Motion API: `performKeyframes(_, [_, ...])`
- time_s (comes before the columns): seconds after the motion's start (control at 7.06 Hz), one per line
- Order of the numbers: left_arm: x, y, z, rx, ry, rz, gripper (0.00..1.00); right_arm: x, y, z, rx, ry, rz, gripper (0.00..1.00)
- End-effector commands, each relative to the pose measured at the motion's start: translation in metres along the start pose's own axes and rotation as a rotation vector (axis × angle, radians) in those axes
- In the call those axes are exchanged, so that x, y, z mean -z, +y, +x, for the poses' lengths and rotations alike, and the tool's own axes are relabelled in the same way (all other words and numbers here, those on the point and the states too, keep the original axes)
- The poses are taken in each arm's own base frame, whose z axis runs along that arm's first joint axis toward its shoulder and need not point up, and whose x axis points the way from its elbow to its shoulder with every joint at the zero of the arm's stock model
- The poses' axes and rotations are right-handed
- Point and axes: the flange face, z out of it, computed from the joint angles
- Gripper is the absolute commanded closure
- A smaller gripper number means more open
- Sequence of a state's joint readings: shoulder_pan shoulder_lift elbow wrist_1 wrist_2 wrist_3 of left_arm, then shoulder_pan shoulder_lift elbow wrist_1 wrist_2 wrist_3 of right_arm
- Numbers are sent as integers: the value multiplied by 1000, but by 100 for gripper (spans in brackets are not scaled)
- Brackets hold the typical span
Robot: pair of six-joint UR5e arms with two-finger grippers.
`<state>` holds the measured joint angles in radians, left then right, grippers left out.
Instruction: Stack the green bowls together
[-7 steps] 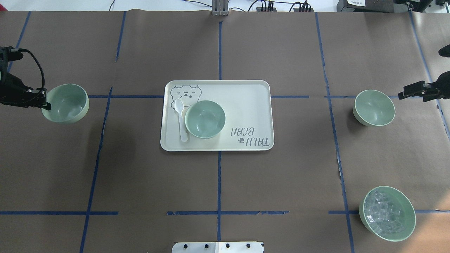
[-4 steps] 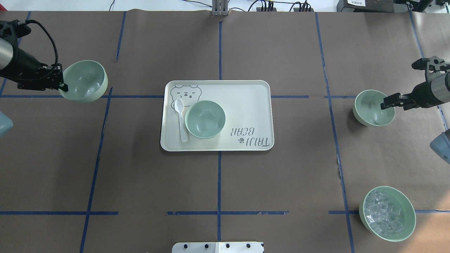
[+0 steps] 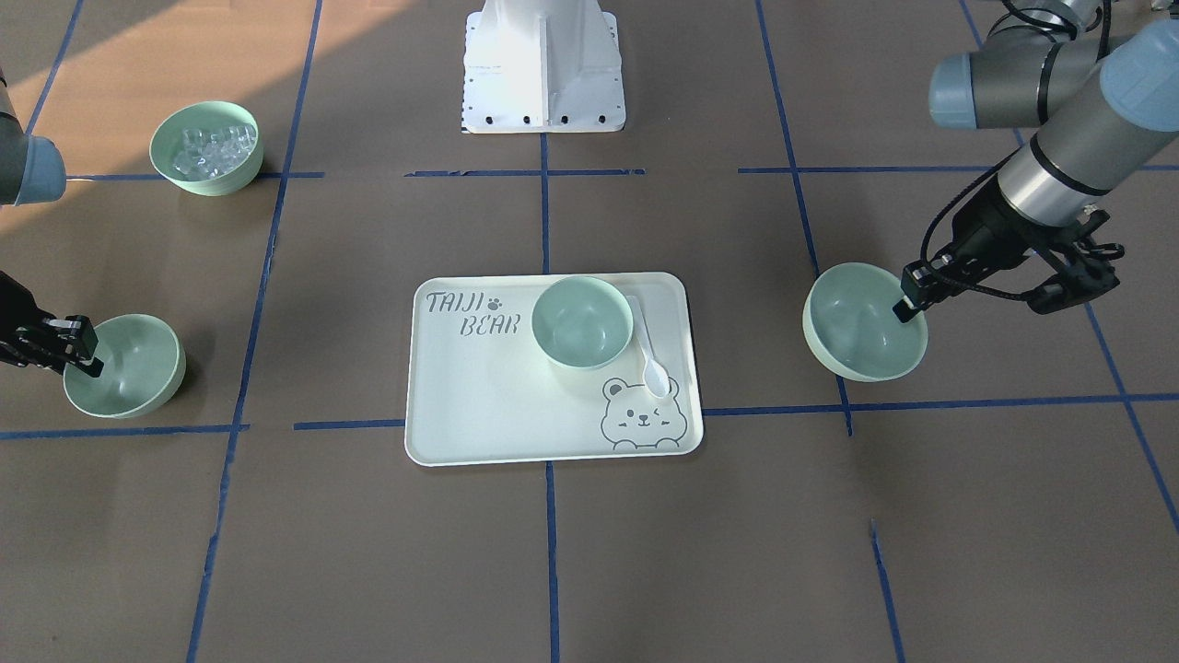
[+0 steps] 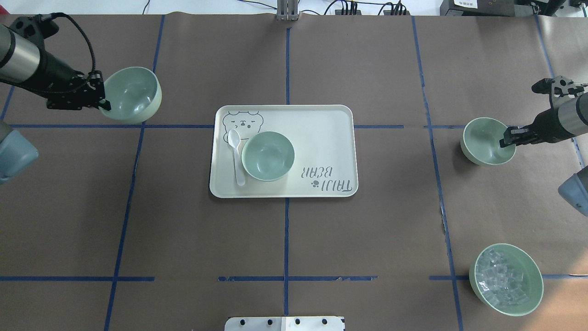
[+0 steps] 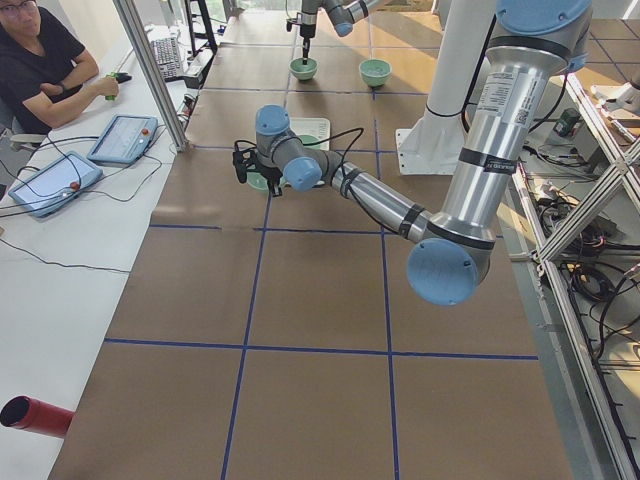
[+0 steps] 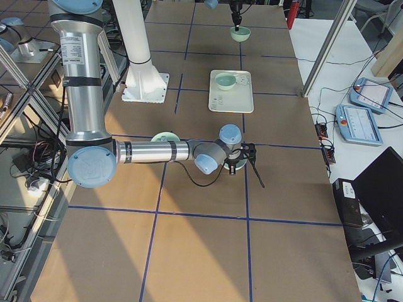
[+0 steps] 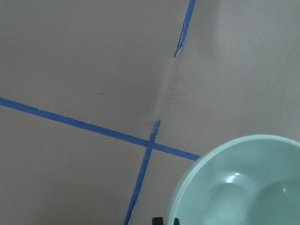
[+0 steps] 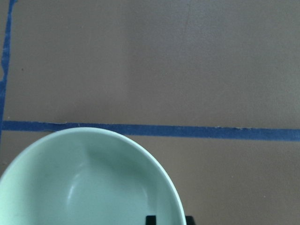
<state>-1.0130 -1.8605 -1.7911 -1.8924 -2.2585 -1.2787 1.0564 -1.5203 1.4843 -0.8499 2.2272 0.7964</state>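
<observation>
Three plain green bowls show. One (image 4: 268, 155) stands on the cream tray (image 4: 321, 124); it also shows in the front view (image 3: 582, 322). My left gripper (image 4: 104, 102) is shut on the left rim of a second bowl (image 4: 133, 94) and holds it tilted above the table's far left; the front view shows this bowl (image 3: 864, 322) too. My right gripper (image 4: 505, 139) straddles the rim of the third bowl (image 4: 487, 141), which rests on the table. In the right wrist view one finger is inside this bowl (image 8: 89, 183) and one outside, with a gap, so the gripper is open.
A white spoon (image 4: 236, 156) lies on the tray left of the bowl. A like green bowl with clear cubes (image 4: 506, 279) stands at the near right. Blue tape lines cross the brown table. An operator sits beyond the table's far side in the exterior left view.
My left gripper has carried its bowl away from the robot and right, toward the tray. My right gripper has moved in from the right edge onto the right bowl's rim; that bowl has not moved.
</observation>
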Motion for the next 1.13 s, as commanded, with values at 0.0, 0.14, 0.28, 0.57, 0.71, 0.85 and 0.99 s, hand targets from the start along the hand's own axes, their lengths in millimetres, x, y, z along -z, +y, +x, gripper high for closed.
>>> performKeyframes(0.0, [-48,60,85,87,21,-44,100,4,1,-7,6,-34,-21,100])
performKeyframes(0.14, [-53,70,116,130,40,-41,100,22,-7,-15,1,-76,-14,100])
performKeyframes(0.28, [-52,78,134,139,58,-52,100,42,-25,-28,3,-127,-8,100])
performKeyframes(0.57, [-96,113,184,125,48,-19,100,48,-33,-36,0,-143,-1,100])
performKeyframes(0.71, [-119,154,210,89,51,-4,100,52,-42,-49,-43,-155,5,100])
performKeyframes(0.85, [-124,164,213,78,52,-4,100,54,-45,-53,-46,-160,7,100])
performKeyframes(0.99, [-128,168,213,76,48,-9,100,53,-45,-54,-47,-159,7,100])
